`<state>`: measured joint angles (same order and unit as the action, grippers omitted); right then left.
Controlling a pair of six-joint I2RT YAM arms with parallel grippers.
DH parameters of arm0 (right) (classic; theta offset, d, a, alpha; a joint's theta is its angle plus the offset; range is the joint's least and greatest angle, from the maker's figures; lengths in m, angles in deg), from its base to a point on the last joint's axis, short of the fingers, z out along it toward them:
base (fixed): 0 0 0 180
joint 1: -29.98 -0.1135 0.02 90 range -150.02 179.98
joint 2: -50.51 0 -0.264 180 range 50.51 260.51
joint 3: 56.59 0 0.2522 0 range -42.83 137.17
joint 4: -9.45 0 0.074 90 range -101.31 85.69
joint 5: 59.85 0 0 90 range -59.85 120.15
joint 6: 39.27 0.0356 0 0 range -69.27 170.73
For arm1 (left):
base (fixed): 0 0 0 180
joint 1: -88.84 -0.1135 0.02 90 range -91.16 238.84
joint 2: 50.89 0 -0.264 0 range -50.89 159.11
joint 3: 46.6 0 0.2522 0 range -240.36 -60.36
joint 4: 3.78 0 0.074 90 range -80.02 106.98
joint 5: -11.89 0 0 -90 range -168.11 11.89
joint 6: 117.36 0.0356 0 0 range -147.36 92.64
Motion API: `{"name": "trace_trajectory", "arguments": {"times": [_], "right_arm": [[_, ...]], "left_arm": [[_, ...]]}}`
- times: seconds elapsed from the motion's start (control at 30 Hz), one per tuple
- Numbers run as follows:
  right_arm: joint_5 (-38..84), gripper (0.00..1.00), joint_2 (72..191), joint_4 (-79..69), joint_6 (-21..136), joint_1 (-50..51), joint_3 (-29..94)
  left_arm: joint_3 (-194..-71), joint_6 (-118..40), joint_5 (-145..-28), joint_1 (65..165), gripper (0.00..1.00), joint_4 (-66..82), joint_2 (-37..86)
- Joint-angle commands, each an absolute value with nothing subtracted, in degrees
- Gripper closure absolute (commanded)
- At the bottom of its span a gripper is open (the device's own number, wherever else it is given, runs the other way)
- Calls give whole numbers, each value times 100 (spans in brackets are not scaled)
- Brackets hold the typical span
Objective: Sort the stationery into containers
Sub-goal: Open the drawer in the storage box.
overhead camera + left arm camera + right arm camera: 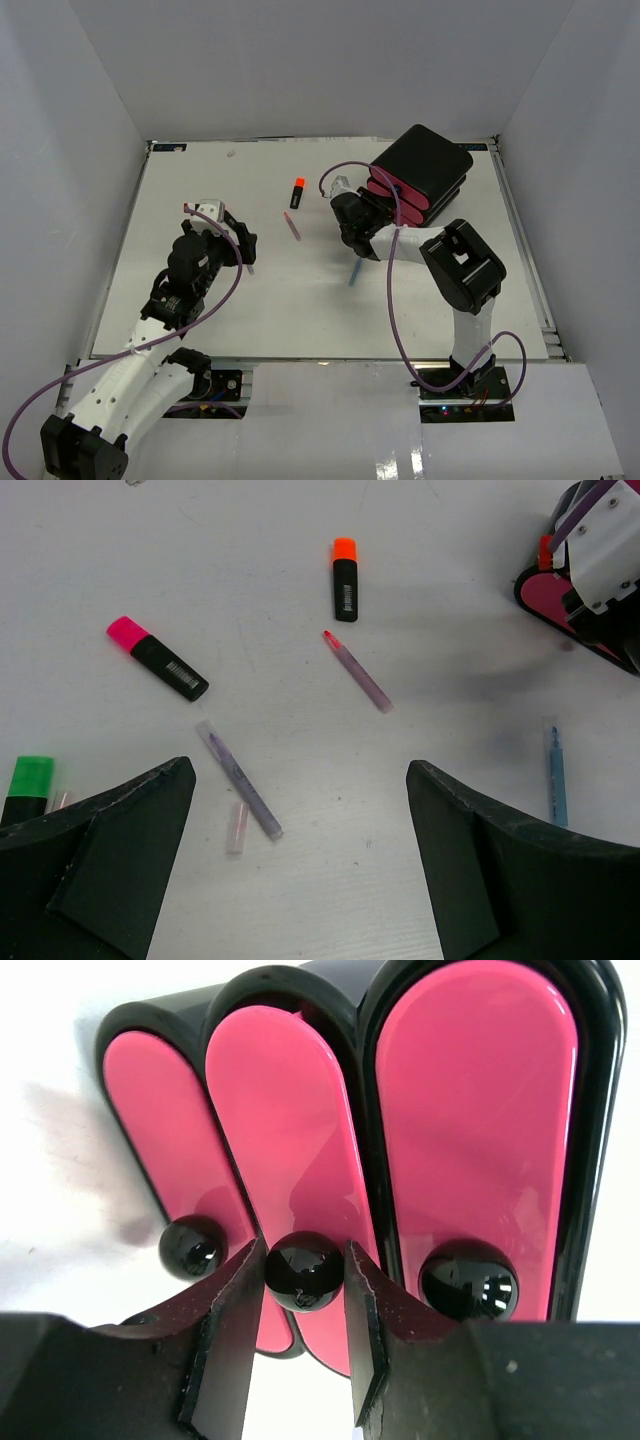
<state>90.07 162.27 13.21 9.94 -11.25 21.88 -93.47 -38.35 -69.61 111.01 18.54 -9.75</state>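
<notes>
**Drawers** [300, 1110]: three pink fronts in one black box, straight ahead of my right hand [303, 1258], the middle one slightly open, the other two shut as far as I can see.

**Middle knob** [304, 1272]: black, round and glossy. My right hand is drawn in narrow on it, a pad against each side. I cannot tell how firm the grip is.

**Side knobs**: one just left of my fingers [192, 1247], one just right [468, 1278].

**Left hand** [300, 770]: spread fully wide and holding nothing, above the loose items and well apart from the box.

**Stationery on the desk** [330, 880], none yet sorted:
- Ahead of my left hand: orange highlighter [345, 578] and pink pen [356, 671].
- Ahead-left: pink highlighter [157, 658].
- Between its fingers: purple pen [240, 780] with a pale stub [237, 827] beside it.
- Beside the left finger: green highlighter [30, 785].
- By the right finger: blue pen [555, 775].

**Risks**:
- The slick ball may slip from my pads on the pull.
- The unbraced box may slide along the desk instead of the drawer opening.
- A finger may catch a neighbouring knob.

**Markings**: barcode strips on the orange and pink highlighters. No brand or writing is legible.
</notes>
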Motion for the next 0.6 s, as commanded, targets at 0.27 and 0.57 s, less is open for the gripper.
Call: {"name": "trace_trajectory", "arguments": {"times": [0.27, 0.57], "right_arm": [[9088, 74, 15923, 309, 2119, -1800, 2072], [9106, 74, 15923, -422, 3025, -2213, 2203]], "left_arm": [[-9350, -3800, -7037, 11063, 2, 1754, -1011], [-9350, -3800, -7055, 11063, 2, 1763, -1037]]}}
